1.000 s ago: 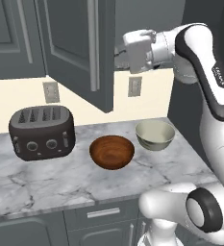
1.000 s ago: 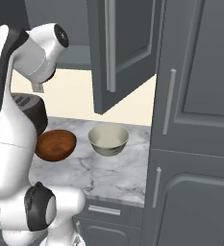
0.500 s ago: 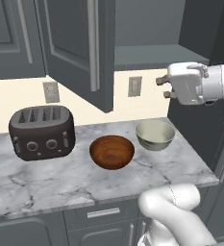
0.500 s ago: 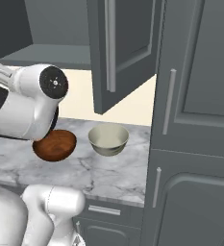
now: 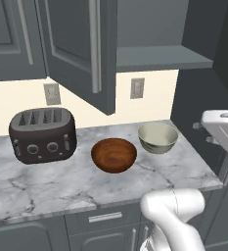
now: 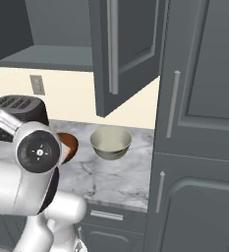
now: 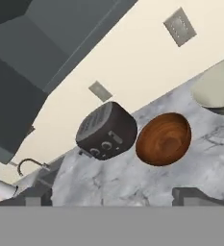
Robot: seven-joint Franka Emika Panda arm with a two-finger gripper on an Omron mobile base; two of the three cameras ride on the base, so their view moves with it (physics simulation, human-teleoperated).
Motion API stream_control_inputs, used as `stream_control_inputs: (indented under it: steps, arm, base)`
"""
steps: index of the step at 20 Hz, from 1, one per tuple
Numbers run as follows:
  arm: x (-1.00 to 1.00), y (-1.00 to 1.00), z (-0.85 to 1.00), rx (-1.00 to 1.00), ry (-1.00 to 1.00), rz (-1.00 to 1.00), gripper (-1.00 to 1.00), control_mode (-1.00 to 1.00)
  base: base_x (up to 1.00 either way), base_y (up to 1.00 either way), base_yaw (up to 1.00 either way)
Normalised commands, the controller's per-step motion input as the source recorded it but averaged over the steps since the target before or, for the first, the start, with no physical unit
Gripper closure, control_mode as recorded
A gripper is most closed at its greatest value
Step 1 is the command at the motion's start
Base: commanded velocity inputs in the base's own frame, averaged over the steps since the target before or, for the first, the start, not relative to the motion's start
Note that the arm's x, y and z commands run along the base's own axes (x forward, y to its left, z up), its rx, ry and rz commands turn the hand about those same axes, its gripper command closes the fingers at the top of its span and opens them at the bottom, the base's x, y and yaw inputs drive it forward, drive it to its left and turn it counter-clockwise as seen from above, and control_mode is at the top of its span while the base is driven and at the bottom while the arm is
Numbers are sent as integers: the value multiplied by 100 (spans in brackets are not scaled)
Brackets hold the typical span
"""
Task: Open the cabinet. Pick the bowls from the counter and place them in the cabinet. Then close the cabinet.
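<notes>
A veined white-and-grey marble worktop with a smooth polished look carries a glossy reddish-brown wooden bowl, a smooth pale cream bowl and a dark matt toaster; the dark grey cabinet is matt, its bar handles satin grey.

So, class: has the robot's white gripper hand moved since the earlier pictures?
Yes. In the left base view the gripper has swung right and down, away from the open dark grey cabinet door, past the pale cream-green bowl.
</notes>
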Motion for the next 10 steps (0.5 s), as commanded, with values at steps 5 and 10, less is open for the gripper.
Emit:
stream_control_inputs:
  steps: [5,10]
  arm:
    - [-26,-16,-60,0,41,-35,-100,-100]
    - [11,16,-34,-4,39,-15,-100,-100]
  base:
    - [0,0,0]
    - [0,0,0]
